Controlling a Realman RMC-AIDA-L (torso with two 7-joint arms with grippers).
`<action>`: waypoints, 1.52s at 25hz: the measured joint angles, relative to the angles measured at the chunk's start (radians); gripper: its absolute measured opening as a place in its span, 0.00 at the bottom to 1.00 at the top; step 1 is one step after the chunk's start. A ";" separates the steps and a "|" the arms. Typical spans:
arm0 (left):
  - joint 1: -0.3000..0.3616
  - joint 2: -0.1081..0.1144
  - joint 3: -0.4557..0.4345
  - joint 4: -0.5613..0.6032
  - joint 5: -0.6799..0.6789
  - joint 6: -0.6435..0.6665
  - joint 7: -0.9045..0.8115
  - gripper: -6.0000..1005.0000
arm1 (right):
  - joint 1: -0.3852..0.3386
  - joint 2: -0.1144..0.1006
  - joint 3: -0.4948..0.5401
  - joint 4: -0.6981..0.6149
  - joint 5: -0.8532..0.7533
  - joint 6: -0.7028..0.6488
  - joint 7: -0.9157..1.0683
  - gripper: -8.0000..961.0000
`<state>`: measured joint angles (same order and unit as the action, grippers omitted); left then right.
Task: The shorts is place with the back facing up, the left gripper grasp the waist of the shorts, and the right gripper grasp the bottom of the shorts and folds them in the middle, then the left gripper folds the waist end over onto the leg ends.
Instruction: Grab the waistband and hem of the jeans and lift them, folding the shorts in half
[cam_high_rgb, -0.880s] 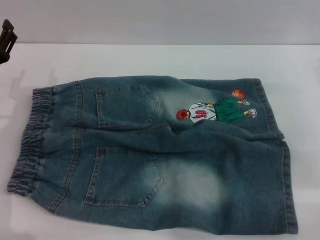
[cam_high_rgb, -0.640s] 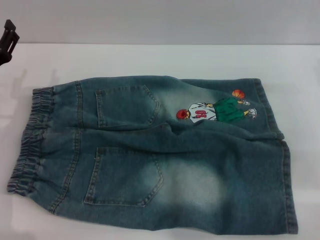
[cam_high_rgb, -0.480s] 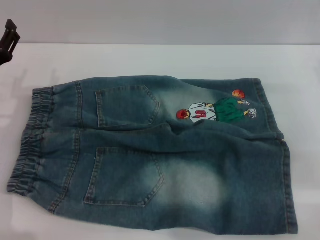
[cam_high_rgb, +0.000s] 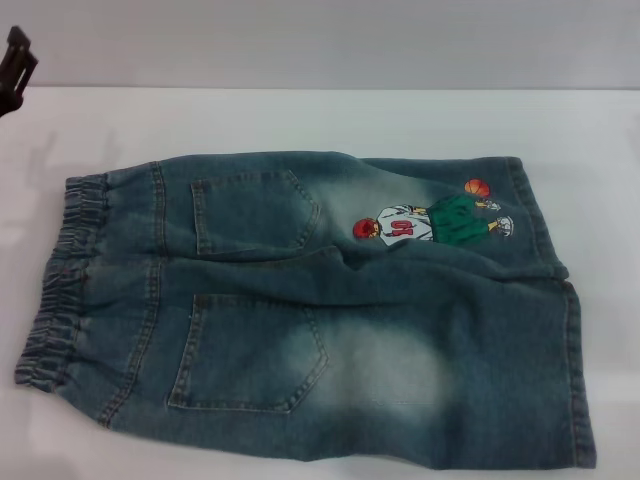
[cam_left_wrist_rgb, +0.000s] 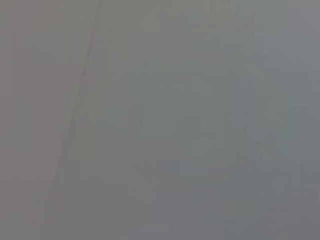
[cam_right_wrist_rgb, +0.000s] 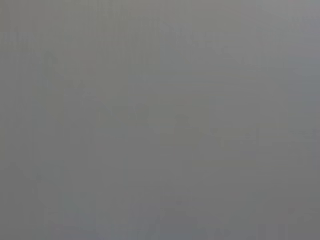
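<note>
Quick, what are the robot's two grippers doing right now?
Left gripper: at the far left edge, away from the blue denim shorts; open or shut cannot be told.
Right gripper: not in view.

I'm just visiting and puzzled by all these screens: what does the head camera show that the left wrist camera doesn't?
Only the head view shows the scene: denim shorts lying flat on a white table, back pockets up, the elastic waist toward the robot's left and the leg ends toward its right. A cartoon basketball-player patch sits on the far leg. A dark part of the left gripper peeks in at the far left edge. The left wrist view shows a plain grey blur, with no object recognisable. Shared: nothing I can match between them; neither shows the right gripper.
</note>
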<state>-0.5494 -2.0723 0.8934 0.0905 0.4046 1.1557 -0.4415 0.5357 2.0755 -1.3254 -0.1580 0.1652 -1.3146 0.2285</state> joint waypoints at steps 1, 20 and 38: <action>0.000 0.000 0.000 0.000 0.000 0.000 0.000 0.83 | 0.000 -0.001 0.003 0.000 0.000 0.002 0.000 0.77; -0.011 0.260 0.196 0.747 1.100 0.146 -1.463 0.71 | -0.022 -0.002 0.016 0.038 0.002 0.029 0.000 0.78; 0.199 0.250 -0.213 0.826 1.641 0.514 -1.833 0.70 | -0.014 -0.011 0.077 0.033 0.001 0.066 -0.001 0.78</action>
<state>-0.3502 -1.8225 0.6802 0.9165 2.0455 1.6701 -2.2741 0.5215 2.0643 -1.2482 -0.1248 0.1664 -1.2485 0.2278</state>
